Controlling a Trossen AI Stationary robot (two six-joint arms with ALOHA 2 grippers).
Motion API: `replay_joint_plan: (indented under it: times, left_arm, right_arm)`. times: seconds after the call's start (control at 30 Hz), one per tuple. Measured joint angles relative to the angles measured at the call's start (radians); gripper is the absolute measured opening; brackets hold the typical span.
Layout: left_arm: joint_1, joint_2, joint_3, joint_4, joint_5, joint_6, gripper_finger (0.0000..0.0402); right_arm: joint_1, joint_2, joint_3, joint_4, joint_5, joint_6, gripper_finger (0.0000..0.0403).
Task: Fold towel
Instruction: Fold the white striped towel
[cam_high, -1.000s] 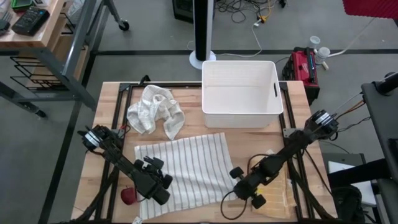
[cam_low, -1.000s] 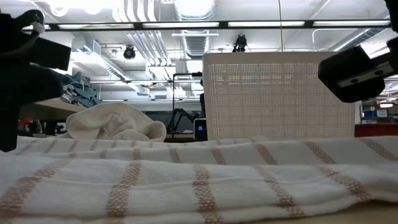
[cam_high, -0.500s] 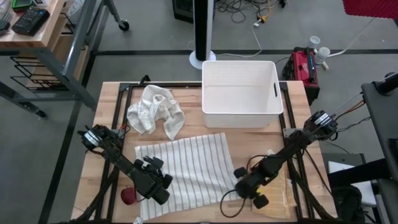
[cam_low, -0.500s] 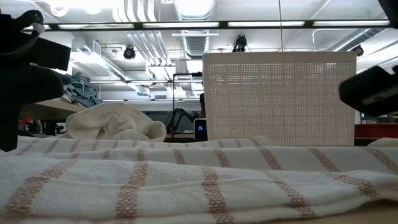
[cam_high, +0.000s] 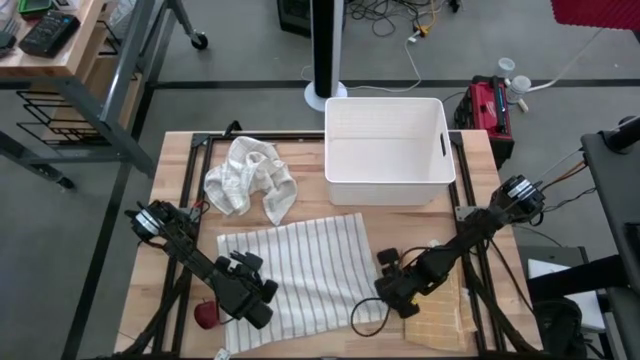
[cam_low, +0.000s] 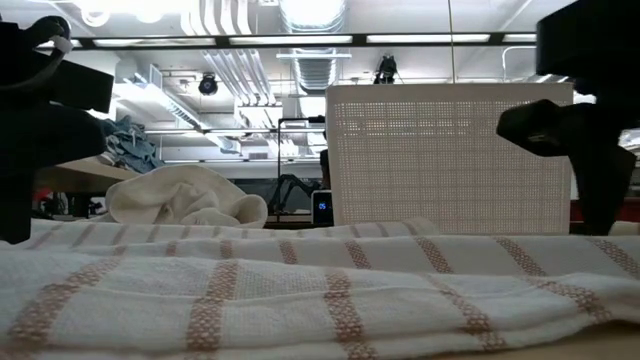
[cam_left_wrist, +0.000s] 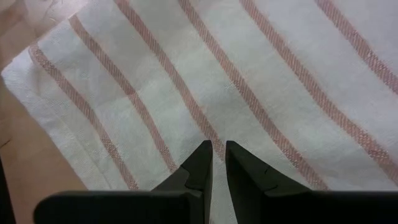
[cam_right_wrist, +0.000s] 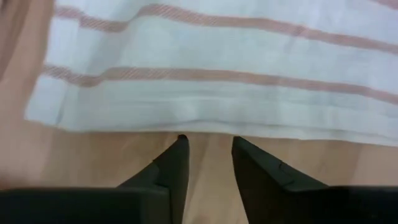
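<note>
The striped towel (cam_high: 300, 265) lies spread flat on the wooden table (cam_high: 180, 170), with its pale red stripes running near to far. My left gripper (cam_high: 260, 308) is over the towel's near left part. In the left wrist view its fingers (cam_left_wrist: 217, 149) stand shut but for a narrow slit, tips at the cloth (cam_left_wrist: 261, 81). My right gripper (cam_high: 387, 288) stands open just off the towel's right edge. In the right wrist view its fingertips (cam_right_wrist: 210, 142) are over bare wood beside that edge (cam_right_wrist: 205, 127). The low view shows the towel (cam_low: 300, 290), my left gripper (cam_low: 30, 130) and my right gripper (cam_low: 585, 140). My left gripper points steeply down at the towel's near left part (cam_left_wrist: 214, 134), inward of the corner. I cannot tell whether its tips touch the cloth; no cloth shows gathered between them.
A white basket (cam_high: 387, 150) stands at the far edge. A crumpled white cloth (cam_high: 250, 180) lies at the far left. A red object (cam_high: 207, 315) sits near the left arm, and a tan mat (cam_high: 440, 325) and a cable loop (cam_high: 365, 320) lie at the near right.
My right gripper has moved a little toward the far edge along the towel's right side, and has turned and tipped so that its fingers point more steeply down. The towel and my left gripper have stayed where they were.
</note>
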Motion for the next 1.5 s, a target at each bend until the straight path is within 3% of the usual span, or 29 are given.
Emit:
replay_joint_plan:
  times: [0.27, 0.43, 0.53, 0.73, 0.97, 1.23, 1.37, 1.5]
  left_arm:
    - [0.000, 0.000, 0.000, 0.009, -0.009, -0.008, 0.0036]
    - [0.000, 0.000, 0.000, 0.009, -0.017, -0.010, 0.0036]
    - [0.000, 0.000, 0.000, 0.014, -0.022, -0.012, 0.0036]
    - [0.000, 0.001, 0.000, 0.017, -0.035, -0.017, 0.0036]
    - [0.000, 0.001, -0.003, 0.019, -0.035, -0.017, 0.0036]
    - [0.000, 0.001, -0.005, 0.046, -0.033, -0.032, 0.0036]
    - [0.000, 0.000, 0.013, 0.184, -0.067, 0.117, 0.0036]
    - [0.000, 0.019, 0.003, 0.386, -0.095, 0.290, 0.0036]
  right_arm:
    - [-0.034, -0.064, 0.000, 0.035, 0.149, 0.003, 0.0057]
    - [-0.041, -0.034, -0.005, 0.184, 0.142, -0.045, 0.0026]
    - [-0.045, 0.008, -0.011, 0.171, 0.143, -0.049, 0.0013]
    - [-0.070, 0.092, -0.026, 0.182, 0.169, -0.014, 0.0001]
    - [-0.093, 0.072, -0.037, 0.060, 0.274, 0.105, 0.0000]
    - [-0.078, -0.041, -0.039, 0.004, 0.137, 0.118, 0.0000]
    - [-0.076, -0.085, -0.042, 0.019, 0.003, 0.128, 0.0000]
    - [-0.065, -0.071, -0.060, 0.054, -0.011, 0.131, 0.0000]
